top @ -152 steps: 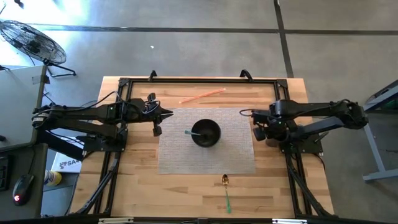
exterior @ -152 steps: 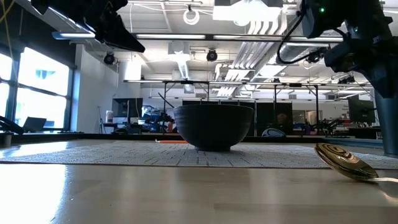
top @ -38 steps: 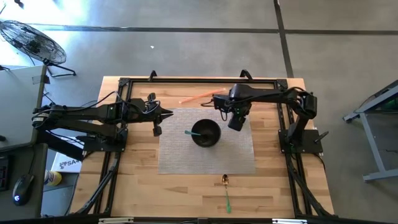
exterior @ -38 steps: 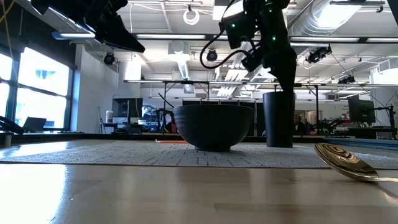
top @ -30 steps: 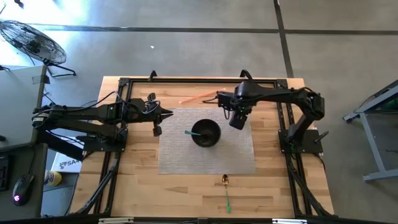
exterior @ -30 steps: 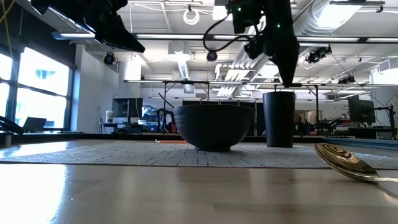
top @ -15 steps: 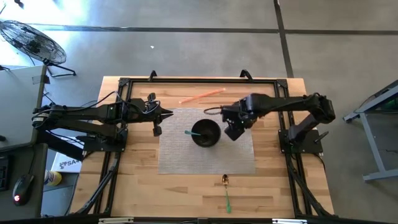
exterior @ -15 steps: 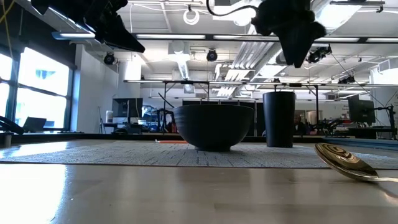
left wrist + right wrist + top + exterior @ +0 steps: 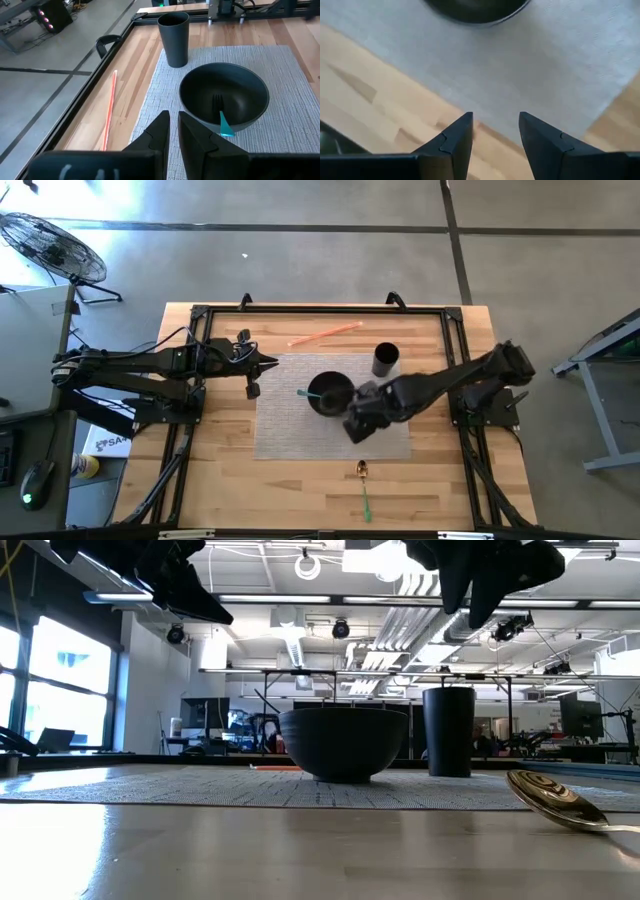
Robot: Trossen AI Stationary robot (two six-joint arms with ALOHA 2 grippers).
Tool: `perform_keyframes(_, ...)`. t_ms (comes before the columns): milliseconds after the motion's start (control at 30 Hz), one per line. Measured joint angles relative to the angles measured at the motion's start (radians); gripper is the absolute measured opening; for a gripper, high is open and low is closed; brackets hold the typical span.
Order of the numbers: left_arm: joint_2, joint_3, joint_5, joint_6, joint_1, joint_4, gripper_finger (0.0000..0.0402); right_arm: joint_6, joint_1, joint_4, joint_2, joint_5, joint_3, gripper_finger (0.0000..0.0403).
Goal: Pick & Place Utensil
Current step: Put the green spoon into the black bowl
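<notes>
A gold spoon with a green handle [image 9: 363, 485] lies on the bare wood near the table's near edge; its bowl [image 9: 555, 802] shows in the low view. A black bowl [image 9: 330, 393] stands on the grey mat [image 9: 385, 438], and a teal fork [image 9: 222, 119] rests inside it. A black cup [image 9: 385, 361] stands upright on the mat's far right part. My right gripper [image 9: 495, 135] is open and hovers above the mat's near part, between bowl and spoon. My left gripper [image 9: 173, 127] is shut and waits in the air left of the bowl.
An orange stick [image 9: 325, 333] lies on the wood beyond the mat's far edge. A black frame [image 9: 300, 310] runs round the table. Bare wood lies left and right of the spoon.
My right gripper has let go of the black cup, risen off it and swung from the far right of the mat past the bowl toward the table's near edge. The cup stays upright where it was set.
</notes>
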Motion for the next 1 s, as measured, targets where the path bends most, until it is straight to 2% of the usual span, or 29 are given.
perform_keyframes(233, 0.0, 0.0, 0.0, 0.0, 0.0, 0.0, 0.0035, 0.044, 0.079, 0.171, 0.125, -0.062, -0.001, 0.0153)
perform_keyframes(433, 0.0, 0.0, 0.0, 0.0, 0.0, 0.0, 0.0035, 0.209, 0.144, 0.192, 0.224, -0.116, -0.001, 0.0153)
perform_keyframes(667, 0.0, 0.0, 0.0, 0.0, 0.0, 0.0, 0.0035, 0.351, 0.216, 0.394, 0.34, -0.229, 0.0, 0.0153)
perform_keyframes(800, 0.0, 0.0, 0.0, 0.0, 0.0, 0.0, 0.0035, 0.413, 0.238, 0.389, 0.363, -0.251, 0.0, 0.0153)
perform_keyframes(1000, 0.0, 0.0, 0.0, 0.0, 0.0, 0.0, 0.0035, 0.453, 0.245, 0.367, 0.362, -0.214, 0.0, 0.0153)
